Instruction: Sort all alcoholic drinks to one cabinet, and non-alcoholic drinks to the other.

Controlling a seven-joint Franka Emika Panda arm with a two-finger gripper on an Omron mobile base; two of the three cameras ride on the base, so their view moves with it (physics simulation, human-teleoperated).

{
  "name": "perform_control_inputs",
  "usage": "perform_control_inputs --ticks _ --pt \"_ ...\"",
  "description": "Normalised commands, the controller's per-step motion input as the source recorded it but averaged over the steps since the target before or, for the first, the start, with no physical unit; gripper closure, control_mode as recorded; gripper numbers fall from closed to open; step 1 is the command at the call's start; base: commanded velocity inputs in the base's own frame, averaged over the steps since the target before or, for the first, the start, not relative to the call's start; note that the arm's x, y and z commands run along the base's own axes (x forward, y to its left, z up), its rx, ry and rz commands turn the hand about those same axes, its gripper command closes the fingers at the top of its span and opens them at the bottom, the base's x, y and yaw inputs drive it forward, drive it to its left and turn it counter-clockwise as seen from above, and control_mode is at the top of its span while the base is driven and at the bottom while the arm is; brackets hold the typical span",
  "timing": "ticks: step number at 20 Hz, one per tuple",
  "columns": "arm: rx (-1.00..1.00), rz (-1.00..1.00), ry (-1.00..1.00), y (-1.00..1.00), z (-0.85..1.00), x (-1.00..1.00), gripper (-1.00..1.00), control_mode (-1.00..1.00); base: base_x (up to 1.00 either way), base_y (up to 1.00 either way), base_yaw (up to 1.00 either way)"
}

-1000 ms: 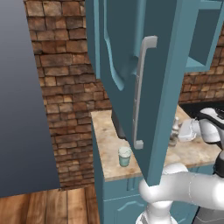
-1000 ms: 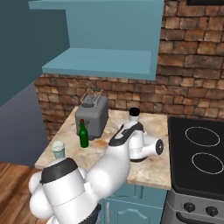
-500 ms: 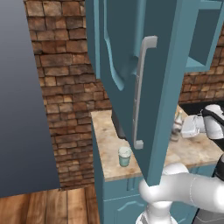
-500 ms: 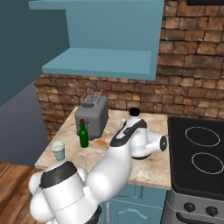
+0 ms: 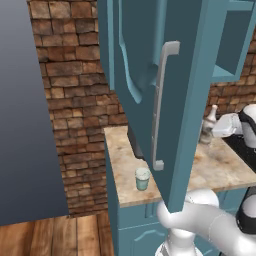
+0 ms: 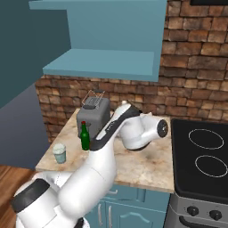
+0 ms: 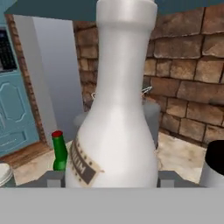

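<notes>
Cream bottle gripped, sorting barely started.

Slim cream-white narrow-necked glass bottle [image 7: 116,118] is lifted above the beige stone counter [image 6: 133,167], pinched by the gripper [image 7: 111,178], fingers [image 7: 54,178] either side of its body. Near it: black-capped white flask [image 7: 214,168]; beyond it grey toaster [image 6: 92,116], green bottle [image 6: 84,137], pale lidded cup [image 6: 59,153]. Nothing in the open blue cabinet [image 6: 107,62] as far as visible; all drinks left to sort.
</notes>
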Motion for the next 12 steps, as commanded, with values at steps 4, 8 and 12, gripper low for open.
perform_control_inputs --ticks 4,8,12 --pt "-0.11 -0.31 -0.17 0.29 1.0 0.0 1.0 -1.0 0.0 0.0 0.0" --pt "-0.04 -0.31 -0.13 0.05 1.0 -0.01 1.0 -1.0 0.0 0.0 0.0" --pt "0.0 -0.15 -0.06 -0.02 1.0 -0.06 1.0 -1.0 0.0 0.0 0.0"
